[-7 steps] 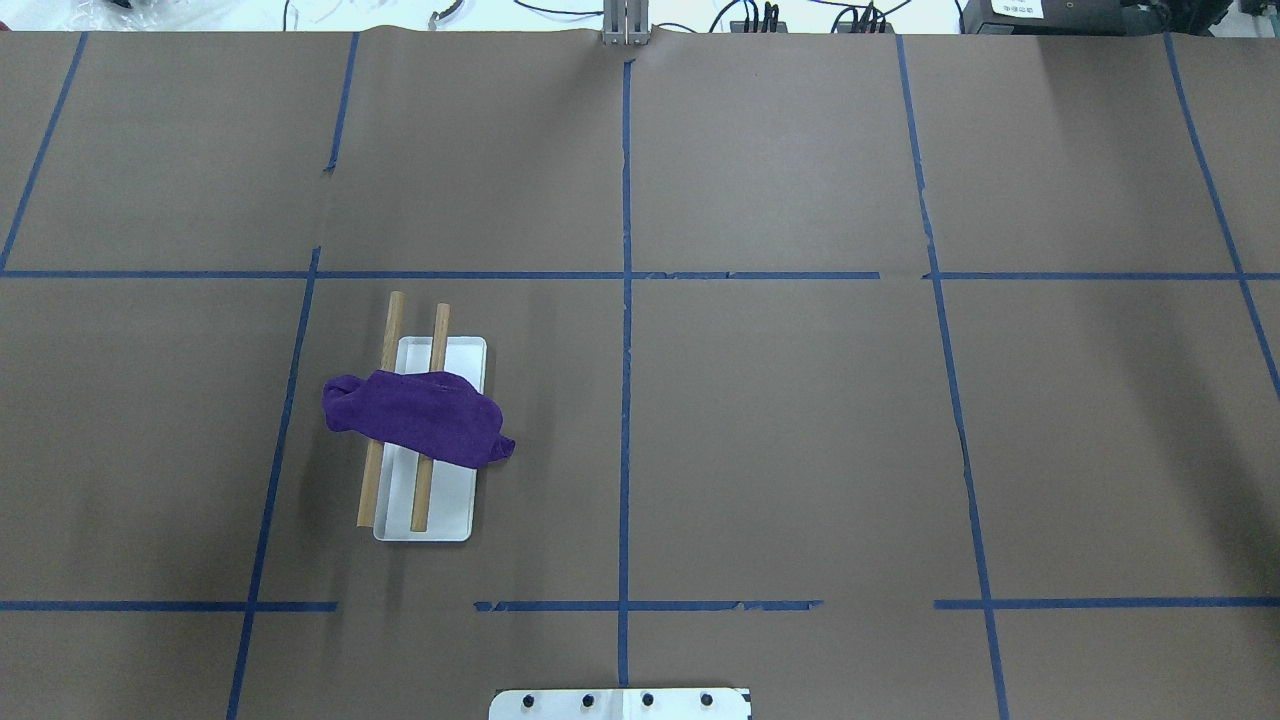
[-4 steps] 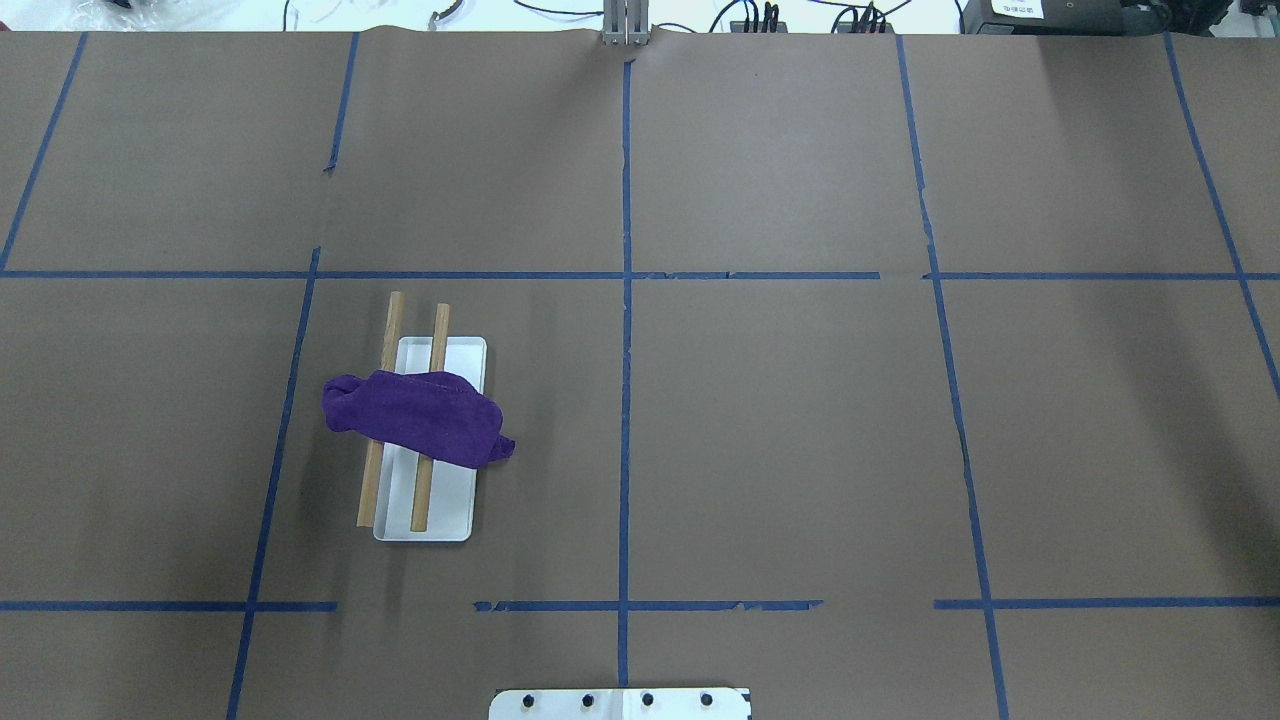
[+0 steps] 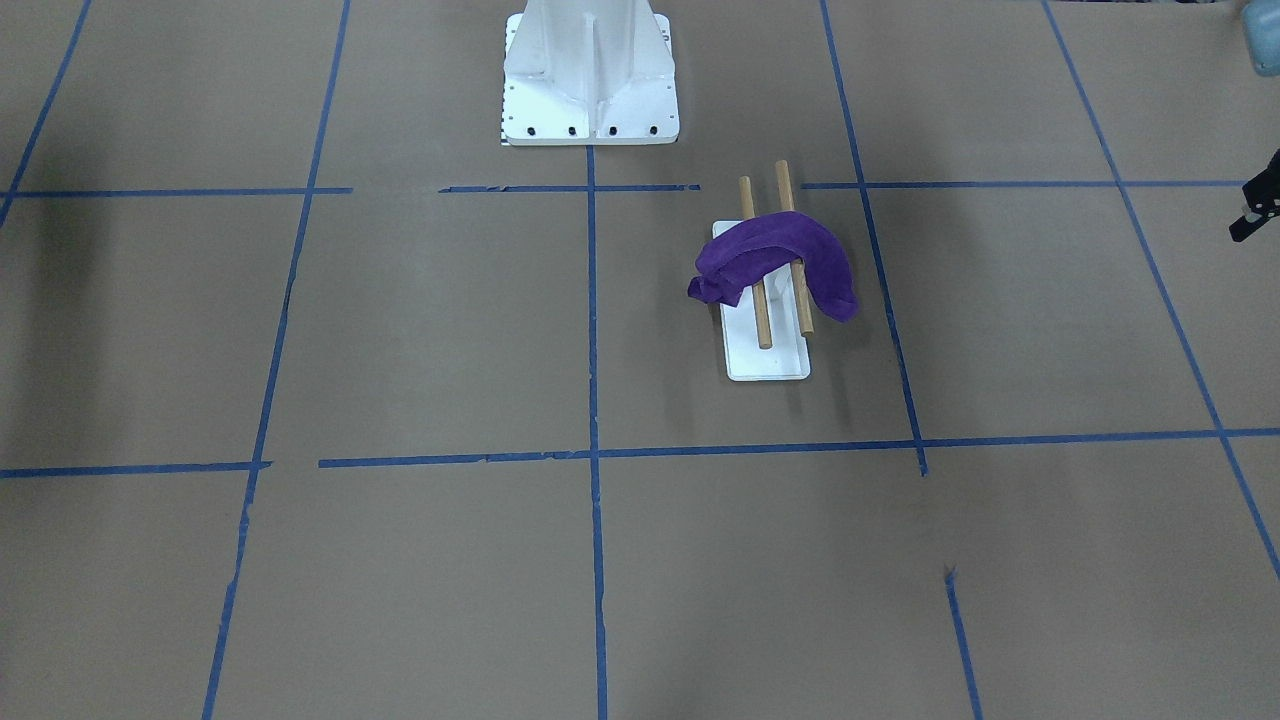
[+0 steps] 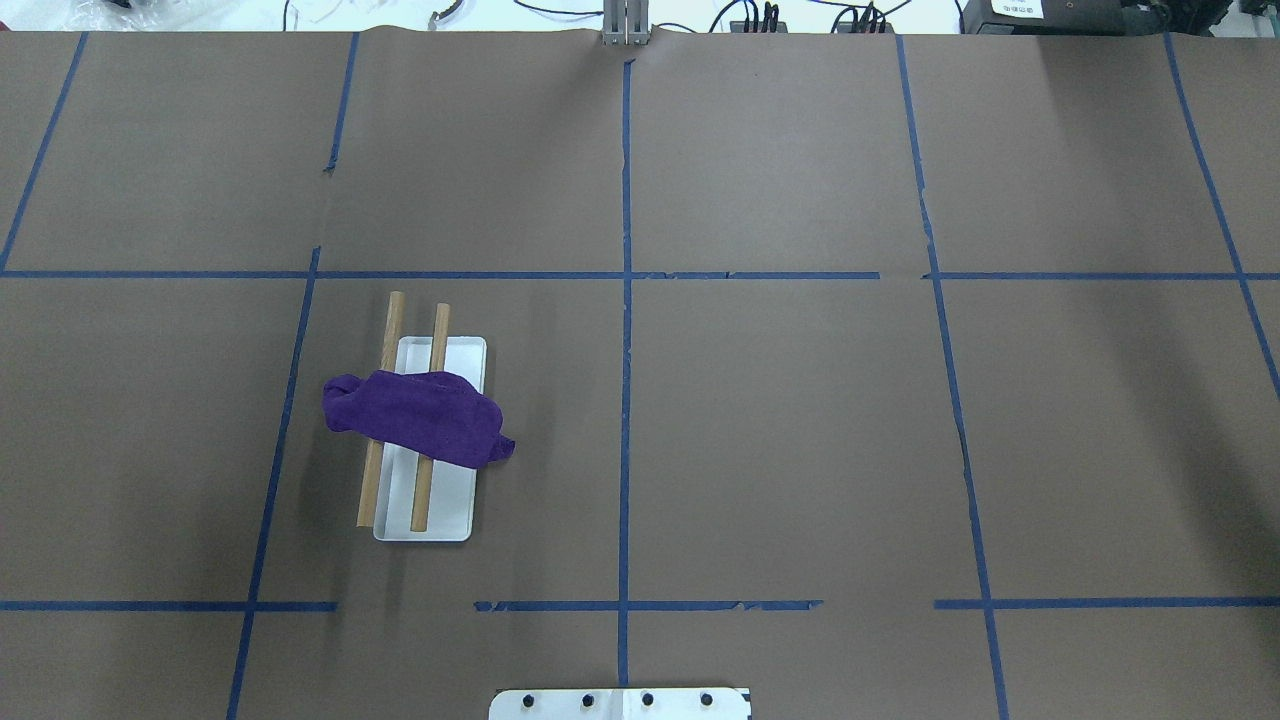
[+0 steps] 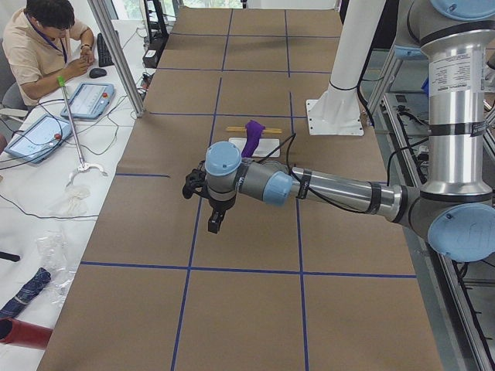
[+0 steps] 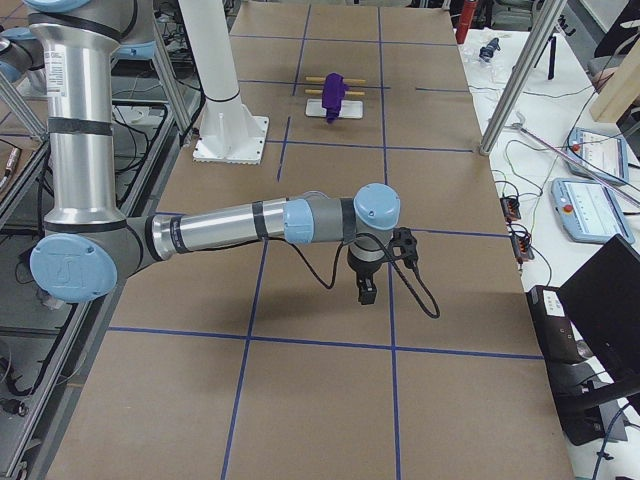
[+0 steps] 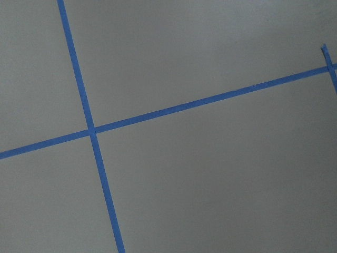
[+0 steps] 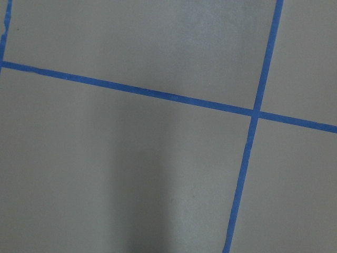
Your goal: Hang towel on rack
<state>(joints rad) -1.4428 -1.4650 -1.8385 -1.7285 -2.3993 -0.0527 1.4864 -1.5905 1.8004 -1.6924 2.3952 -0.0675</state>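
Hanging across both wooden dowels (image 4: 392,320) of the rack (image 4: 460,352), the purple towel (image 4: 415,417) sits about midway along them. One end droops past the outer dowel on my left side. The other end bunches over the edge of the white base (image 4: 445,512) toward the table's middle. From the front-facing view it arches over the bars like a saddle. I judge that is why it holds: cloth falls on both sides, so neither end drags it off. It is bunched rather than spread flat, and it lies at a slant to the dowels.

My left gripper (image 5: 215,224) hovers pointing down over the brown paper table (image 4: 800,400), well apart from the rack, toward my left end. Its wrist camera shows only paper and a crossing of blue tape (image 7: 92,130). My right gripper (image 6: 366,292) hangs likewise toward the opposite end, far from the rack. I see nothing in either one, but from these side views I cannot tell whether the fingers are apart or together.

I judge both arms are parked wide to leave the rack unobstructed, and the hanging looks done. The one risk I see is the lumpy, slanted drape slipping.
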